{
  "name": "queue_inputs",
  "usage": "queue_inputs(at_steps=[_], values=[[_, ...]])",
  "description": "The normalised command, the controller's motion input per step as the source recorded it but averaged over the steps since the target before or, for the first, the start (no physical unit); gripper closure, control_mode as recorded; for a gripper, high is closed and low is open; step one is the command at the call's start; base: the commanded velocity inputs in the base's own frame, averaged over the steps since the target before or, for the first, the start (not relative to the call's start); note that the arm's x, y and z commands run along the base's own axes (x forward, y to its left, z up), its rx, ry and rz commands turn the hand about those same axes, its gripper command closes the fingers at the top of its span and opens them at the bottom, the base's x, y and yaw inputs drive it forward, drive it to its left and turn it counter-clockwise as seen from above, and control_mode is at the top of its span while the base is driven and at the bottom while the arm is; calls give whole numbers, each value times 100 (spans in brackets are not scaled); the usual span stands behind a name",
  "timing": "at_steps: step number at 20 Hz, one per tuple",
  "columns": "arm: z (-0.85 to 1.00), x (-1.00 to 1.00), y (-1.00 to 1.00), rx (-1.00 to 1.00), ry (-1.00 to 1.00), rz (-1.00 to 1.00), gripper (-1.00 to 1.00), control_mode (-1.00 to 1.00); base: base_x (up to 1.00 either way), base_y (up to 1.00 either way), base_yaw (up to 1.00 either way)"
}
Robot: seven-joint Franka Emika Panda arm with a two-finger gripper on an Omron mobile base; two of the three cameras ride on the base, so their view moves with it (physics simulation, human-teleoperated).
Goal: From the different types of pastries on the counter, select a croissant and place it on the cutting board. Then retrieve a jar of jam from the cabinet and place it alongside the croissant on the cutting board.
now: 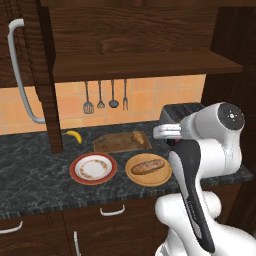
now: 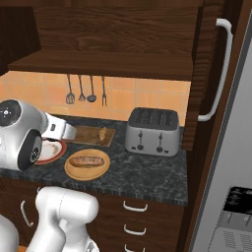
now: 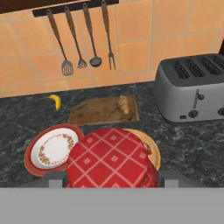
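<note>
The jar of jam (image 3: 111,157), seen from its red checked lid, sits between the fingers of my gripper (image 3: 111,177), which is shut on it. The hand (image 1: 162,132) hangs above the counter (image 1: 30,170), in front of and to the right of the cutting board (image 1: 117,144). The croissant (image 1: 136,136) lies on the board's right end, also visible as the croissant (image 3: 124,105) on the cutting board (image 3: 98,111) and the croissant (image 2: 103,133) in the right base view. The baguette-like loaf (image 1: 148,167) rests on a round wooden plate. The cabinet (image 1: 145,62) stands open above.
A red-rimmed patterned plate (image 1: 93,167) sits left of the wooden plate (image 1: 165,176). A banana (image 1: 75,136) lies near the back left. The toaster (image 2: 151,130) stands to the right. Utensils (image 3: 83,39) hang on the tiled wall. The open cabinet door's grey handle (image 1: 22,75) juts out at left.
</note>
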Motion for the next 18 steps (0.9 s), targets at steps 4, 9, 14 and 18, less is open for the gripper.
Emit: queue_inputs(at_steps=[4, 9, 14, 18], values=[[-32, 32, 44, -16, -19, 0, 100, -100, 0, 0, 0], [-17, 45, 33, -15, -17, 0, 100, -100, 0, 0, 0], [-46, 48, 3, 0, 12, 0, 100, -100, 0, 0, 0], [3, 33, 1, -1, 8, -2, 100, -100, 0, 0, 0]])
